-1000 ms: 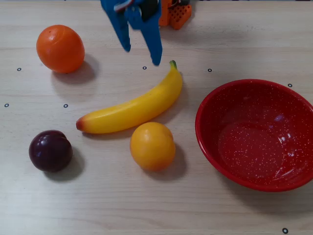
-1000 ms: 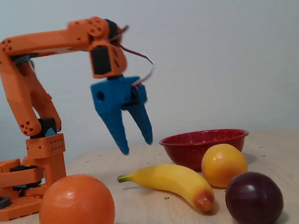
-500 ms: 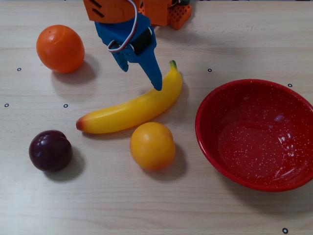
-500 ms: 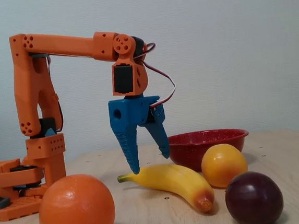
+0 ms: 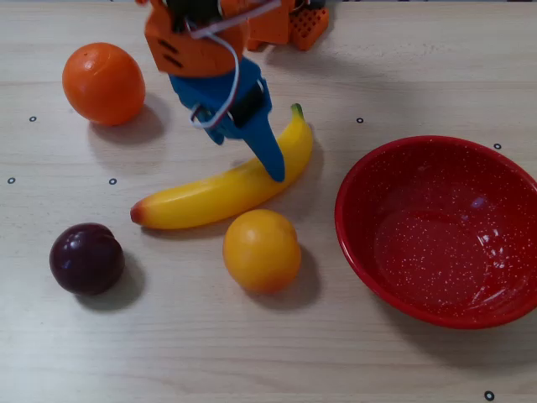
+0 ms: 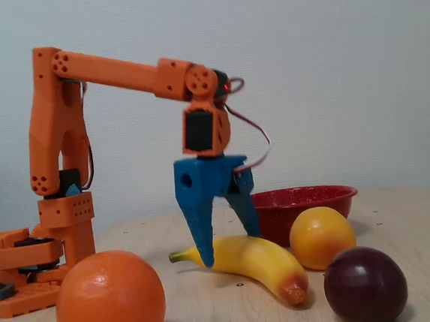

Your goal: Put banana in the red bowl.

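The yellow banana (image 5: 201,197) lies slanted on the wooden table, green stem toward the arm's base and orange-red end toward the plum. My blue gripper (image 5: 247,157) is open and low over the banana's stem half. In the fixed view the gripper (image 6: 229,249) straddles the banana (image 6: 261,262), one finger in front of it and one behind; I cannot tell whether they touch it. The red bowl (image 5: 361,252) sits with nothing in it at the right of the overhead view, and in the fixed view the red bowl (image 6: 309,202) shows behind the fruit.
A round yellow-orange fruit (image 5: 262,249) lies just below the banana, between it and the bowl's near side. An orange (image 5: 103,83) sits at the top left and a dark plum (image 5: 86,258) at the lower left. The arm's orange base (image 6: 28,260) stands at the table's far edge.
The arm has reached forward and lowered. The open gripper came down from above the table near the stem to either side of the banana. No fruit has moved.
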Controlling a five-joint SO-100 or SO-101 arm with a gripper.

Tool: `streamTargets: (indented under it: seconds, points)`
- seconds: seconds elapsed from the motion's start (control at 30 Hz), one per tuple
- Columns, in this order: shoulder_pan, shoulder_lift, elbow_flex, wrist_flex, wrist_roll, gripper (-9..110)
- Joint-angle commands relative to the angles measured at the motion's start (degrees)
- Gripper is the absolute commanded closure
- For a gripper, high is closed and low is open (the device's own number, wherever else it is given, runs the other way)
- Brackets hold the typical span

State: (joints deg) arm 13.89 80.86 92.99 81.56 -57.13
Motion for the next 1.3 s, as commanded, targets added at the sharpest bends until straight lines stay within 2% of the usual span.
streamTargets:
  seconds: [0.0, 1.0, 1.27]
  points:
    - [-1.76, 1.23, -7.38, -0.26, 2.02, 63]
    - [-2.81, -7.91, -6.24, -6.86, 4.04, 64]
    - [-2.81, -9.58, -5.89, -8.09, 4.92, 69]
